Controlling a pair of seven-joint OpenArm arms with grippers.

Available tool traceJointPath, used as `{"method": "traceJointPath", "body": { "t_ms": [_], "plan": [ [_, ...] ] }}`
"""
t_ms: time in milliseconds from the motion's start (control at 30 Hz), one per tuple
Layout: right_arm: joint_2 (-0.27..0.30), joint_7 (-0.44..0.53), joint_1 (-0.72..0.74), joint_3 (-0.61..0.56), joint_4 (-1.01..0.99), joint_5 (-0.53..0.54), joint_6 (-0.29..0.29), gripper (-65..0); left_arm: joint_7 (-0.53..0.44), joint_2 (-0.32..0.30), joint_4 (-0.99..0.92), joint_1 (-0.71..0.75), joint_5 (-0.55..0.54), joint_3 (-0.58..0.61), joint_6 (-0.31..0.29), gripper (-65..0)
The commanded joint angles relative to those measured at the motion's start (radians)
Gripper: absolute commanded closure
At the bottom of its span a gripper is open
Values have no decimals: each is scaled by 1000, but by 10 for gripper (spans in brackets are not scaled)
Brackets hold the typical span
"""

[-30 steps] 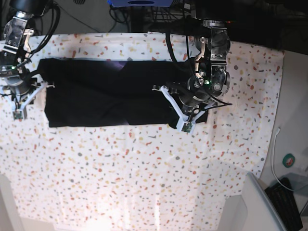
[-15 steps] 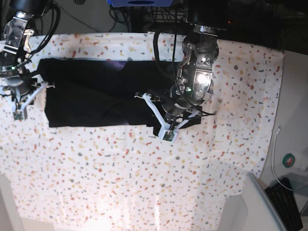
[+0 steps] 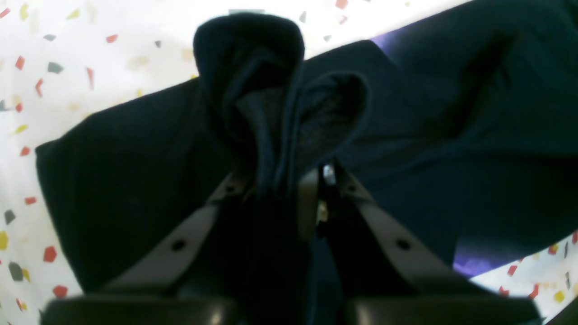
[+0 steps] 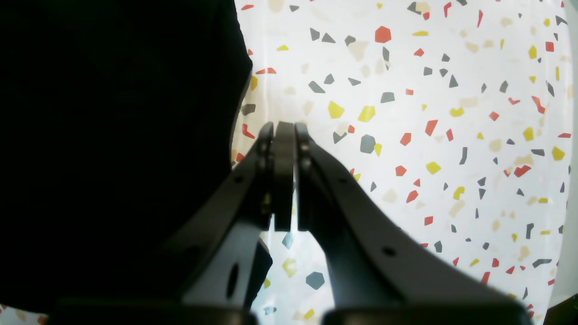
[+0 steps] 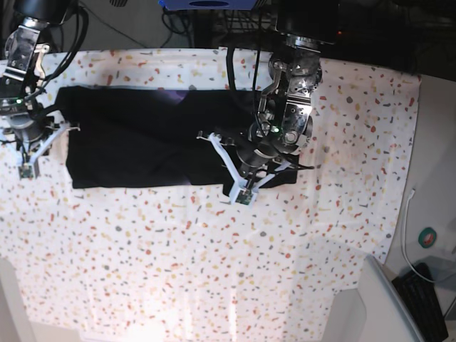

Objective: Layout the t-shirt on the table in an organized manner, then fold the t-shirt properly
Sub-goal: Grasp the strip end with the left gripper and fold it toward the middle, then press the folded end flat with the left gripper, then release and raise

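At the left edge of the base view, the right gripper, a black claw with white finger braces, is held low over the table, a large flat surface covered by a white cloth flecked with red, orange, yellow and grey. In the right wrist view its two dark fingers are seen pressed flat together with nothing between them, just beside the edge of the t-shirt, a plain black shirt of soft fabric, which fills the left of that picture; only speckled cloth is seen beyond the fingertips.

The black t-shirt is spread across the upper part of the table as a long dark band, running from beside the right gripper towards the middle. A faint purplish patch is visible near its upper edge.

Towards the right of the base view, the left gripper is positioned over the right end of the shirt. In the left wrist view the left gripper is clamped on a bunched fold of the black fabric, which is raised in a loose double loop above the fingertips, with the rest of the garment lying flat on the speckled cloth beneath.
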State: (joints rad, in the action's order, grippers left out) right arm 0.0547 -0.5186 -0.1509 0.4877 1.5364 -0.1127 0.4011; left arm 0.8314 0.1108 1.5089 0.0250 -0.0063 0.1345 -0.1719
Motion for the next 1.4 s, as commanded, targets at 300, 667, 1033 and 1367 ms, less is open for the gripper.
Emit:
{"method": "traceJointPath", "body": {
  "t_ms": [300,667,1033,1367],
  "plan": [
    [12,24,17,4,17,3,-4,0,-16,11,15,-10,-14,20,-5,0],
    [9,24,17,4,17,3,-4,0,-14,11,15,-9,-14,23,-5,0],
    [9,24,17,4,17,3,-4,0,-8,11,15,-3,-5,26,-4,-21],
    [7,24,18,3,20,3,-4,0,-8,13,-31,-7,-14,106,-7,-449]
  ]
}}
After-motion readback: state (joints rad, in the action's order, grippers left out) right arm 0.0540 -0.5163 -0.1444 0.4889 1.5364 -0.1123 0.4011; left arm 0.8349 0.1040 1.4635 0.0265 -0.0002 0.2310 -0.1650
